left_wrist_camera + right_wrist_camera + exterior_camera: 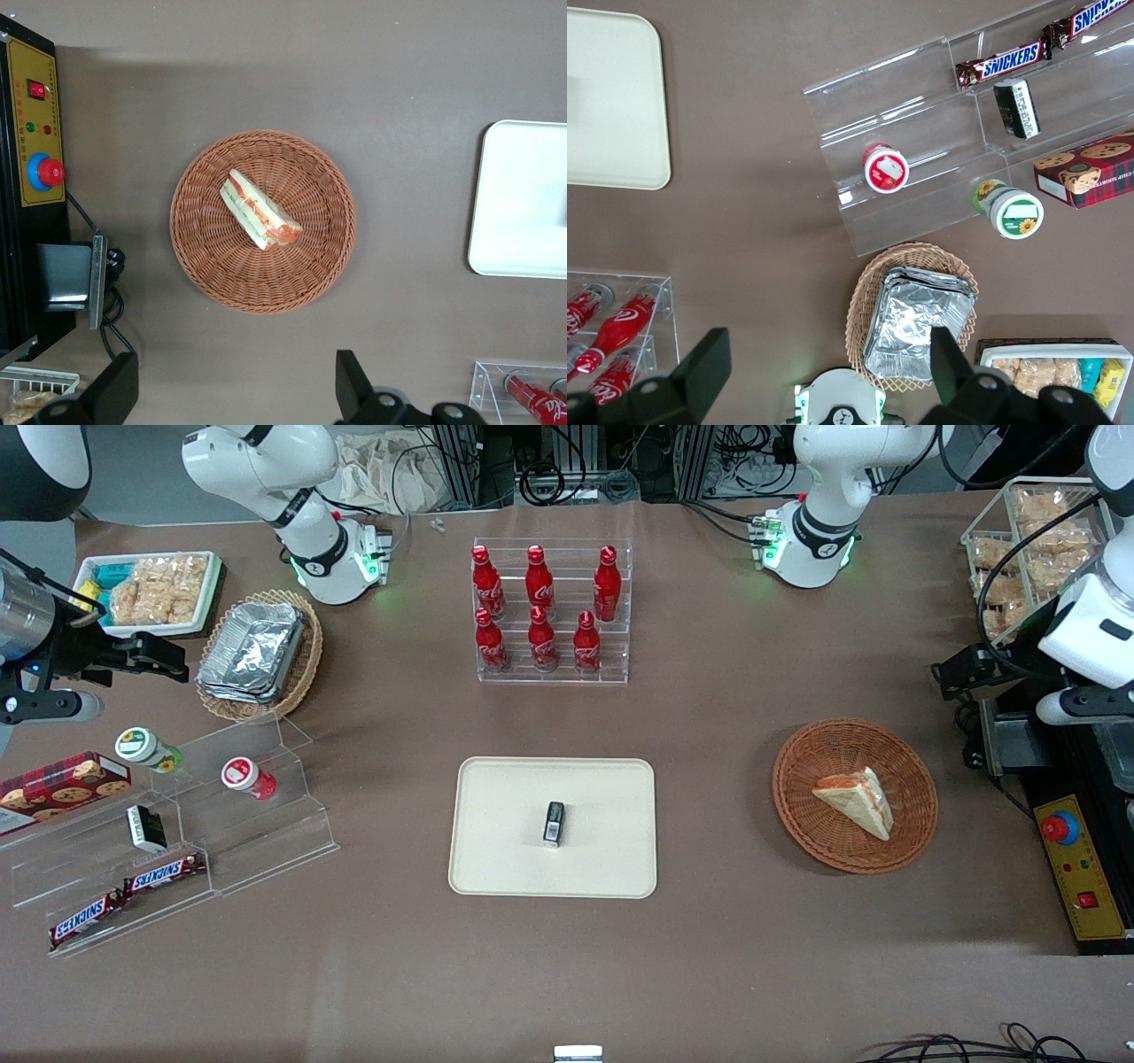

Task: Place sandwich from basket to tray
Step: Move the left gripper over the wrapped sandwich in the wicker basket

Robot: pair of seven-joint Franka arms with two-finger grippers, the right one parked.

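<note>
So here's where I'm at: my gripper (232, 390) hangs high above the basket (199, 257), fingers spread wide with nothing between them. The sandwich (260, 210) lies in the basket, roughly in its middle, on its side with the filling edge showing. The tray (496, 859) sits well apart from the basket, toward the parked arm's end of the table, and it already has a small black box (554, 822) near its centre.

What worries me from here:

- The wedge is soft and wrapped in clear film (slippery stuff, I'd guess). If I close across the sloped faces, it may squirt out sideways or get squashed.
- It lies at an angle to my fingers, so if I don't turn my wrist on the way down, I'd catch a corner only and it'd probably swing or drop partway to the tray.
- The basket is light wicker. Go too deep and a fingertip could snag the weave and drag the whole basket along.
- On the drop, that box is in the way. I'd aim for bare tray beside it, or the sandwich ends up leaning on the box.
</note>
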